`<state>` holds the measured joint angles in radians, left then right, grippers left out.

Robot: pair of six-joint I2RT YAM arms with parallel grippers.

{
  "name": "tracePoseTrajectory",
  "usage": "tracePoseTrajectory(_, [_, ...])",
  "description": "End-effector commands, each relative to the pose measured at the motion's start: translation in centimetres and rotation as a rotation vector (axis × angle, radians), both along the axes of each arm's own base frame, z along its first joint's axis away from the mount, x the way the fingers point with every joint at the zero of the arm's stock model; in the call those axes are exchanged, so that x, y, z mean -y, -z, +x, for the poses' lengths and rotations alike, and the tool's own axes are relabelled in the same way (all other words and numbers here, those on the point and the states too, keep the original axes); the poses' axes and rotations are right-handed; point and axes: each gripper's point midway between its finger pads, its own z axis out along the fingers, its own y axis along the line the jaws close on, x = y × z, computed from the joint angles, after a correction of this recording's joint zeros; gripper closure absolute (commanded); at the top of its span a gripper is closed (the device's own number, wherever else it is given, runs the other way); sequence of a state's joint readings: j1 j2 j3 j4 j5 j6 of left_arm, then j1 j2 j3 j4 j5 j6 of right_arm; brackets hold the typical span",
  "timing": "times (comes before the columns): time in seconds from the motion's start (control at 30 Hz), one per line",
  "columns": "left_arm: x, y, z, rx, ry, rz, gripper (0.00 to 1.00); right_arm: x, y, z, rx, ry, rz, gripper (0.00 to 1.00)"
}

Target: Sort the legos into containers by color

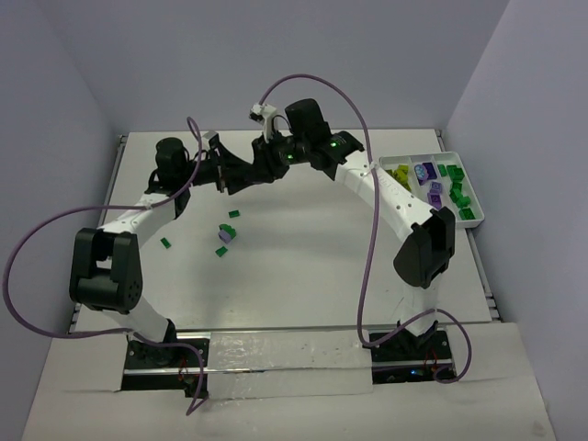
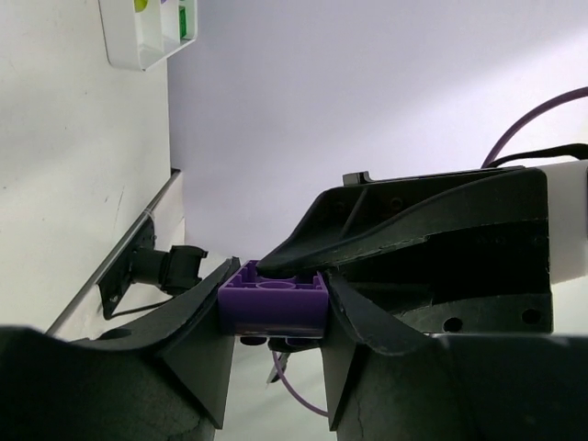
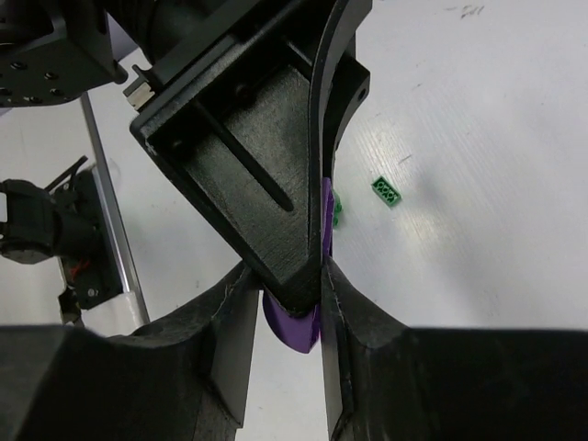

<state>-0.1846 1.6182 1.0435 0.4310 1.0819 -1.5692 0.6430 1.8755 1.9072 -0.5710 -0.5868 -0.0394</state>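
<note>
**Both grippers on one purple brick, up near the far edge**

L gripper (image 2: 274,317) has the purple brick (image 2: 274,296) clamped betw its fingers (image 2: 197,331), one pad on each side, gap only as wide as the brick. I see it held up off the tabletop (image 1: 303,266), near the middle of the far edge.

R gripper (image 3: 285,344) meets it head-on. On the L wrist cam, one of its fingers lies across the brick's top face, touching. On the R wrist cam, its fingers (image 3: 342,322) are drawn in narrow, w/ the tip of an L finger and a sliver of purple squeezed betw them. I read that as pinched on the brick, no daylight either side.

Tray (image 1: 423,155) sits at the far right corner, w/ yellow-green, purple and green bricks in separate compartments.

Loose bricks (image 1: 225,236) lie left of centre on the tabletop. There's a small green/lavender cluster, one green just beyond it toward the far edge, and one green nearer the left edge.
</note>
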Motion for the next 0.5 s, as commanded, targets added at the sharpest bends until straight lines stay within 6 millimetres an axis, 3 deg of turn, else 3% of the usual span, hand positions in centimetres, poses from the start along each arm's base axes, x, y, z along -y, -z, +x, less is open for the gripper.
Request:
tracePoseTrajectory(0.0, [-0.8,-2.7,0.1,0.110,0.007,-0.034,0.45,1.2,-0.4,1.2,0.052,0.066,-0.034,1.00])
tracePoseTrajectory(0.03, [-1.1,-2.8,0.4,0.122,-0.001,-0.030,0.38,1.4,-0.2,1.1,0.053,0.069,-0.043,1.00])
tracePoseTrajectory(0.13, [-3.3,-2.9,2.1,0.154,-0.073,0.018,0.01,3.7,0.3,0.7,0.048,0.091,-0.078,1.00])
tracePoseTrajectory(0.3, [-6.6,-3.0,4.7,0.321,-0.215,0.198,0.01,9.4,3.0,0.8,0.004,0.161,-0.165,1.00])
tracePoseTrajectory(0.33, [-7.5,-2.0,5.2,0.331,-0.258,0.312,0.01,11.9,3.6,1.1,-0.007,0.204,-0.187,1.00])
tracePoseTrajectory(0.37, [-7.6,-2.8,5.3,0.427,-0.260,0.350,0.01,13.7,3.9,1.5,-0.019,0.237,-0.198,1.00])
tracePoseTrajectory(0.47, [-9.3,-2.8,6.0,0.539,-0.373,0.501,0.01,20.5,5.4,2.1,-0.047,0.350,-0.260,1.00])
